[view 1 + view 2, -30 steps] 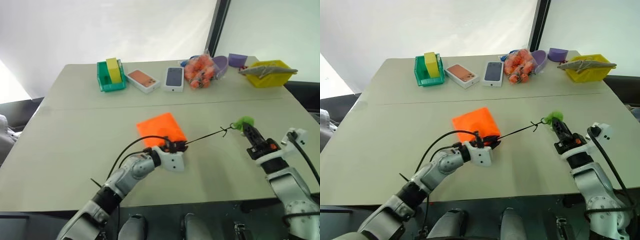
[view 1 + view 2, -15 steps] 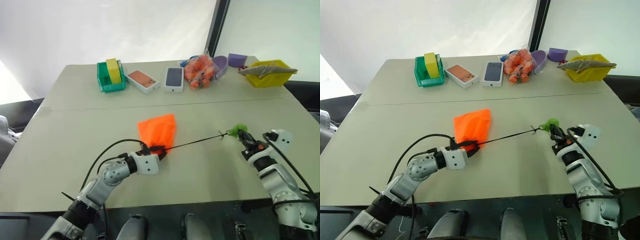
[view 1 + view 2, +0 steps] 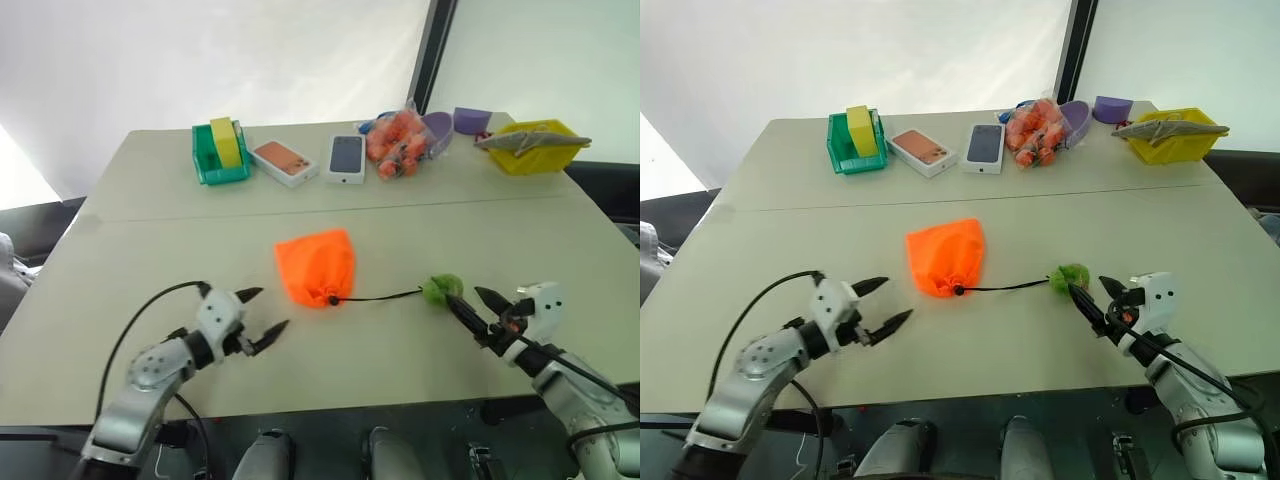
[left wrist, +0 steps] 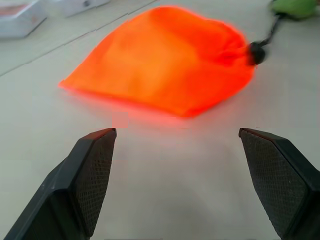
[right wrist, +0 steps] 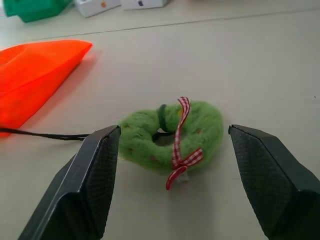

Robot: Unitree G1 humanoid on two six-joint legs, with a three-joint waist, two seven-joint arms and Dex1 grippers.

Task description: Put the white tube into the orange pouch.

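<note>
The orange pouch (image 3: pixel 315 267) lies flat in the middle of the table, its mouth drawn tight at a black cord lock. A thin black cord (image 3: pixel 385 295) runs from it to a green fuzzy ring (image 3: pixel 441 289) with a red checked ribbon. My left gripper (image 3: pixel 268 308) stands open over the table, left of the pouch and apart from it; the left wrist view has the pouch (image 4: pixel 160 60) beyond my fingers (image 4: pixel 90 170). My right gripper (image 3: pixel 466 299) stands open just right of the ring (image 5: pixel 205 125), holding nothing. The white tube is out of view.
Along the far edge stand a green bin with a yellow block (image 3: pixel 220 150), two phone boxes (image 3: pixel 285 160) (image 3: pixel 347 157), a clear bag of orange items (image 3: pixel 398 140), a purple object (image 3: pixel 470 118) and a yellow bin (image 3: pixel 530 145). The table's front edge runs just below both grippers.
Both grippers have opened. The left let go of the pouch's mouth and swung away to the left. The right released the green ring and sank; the cord went slack.
</note>
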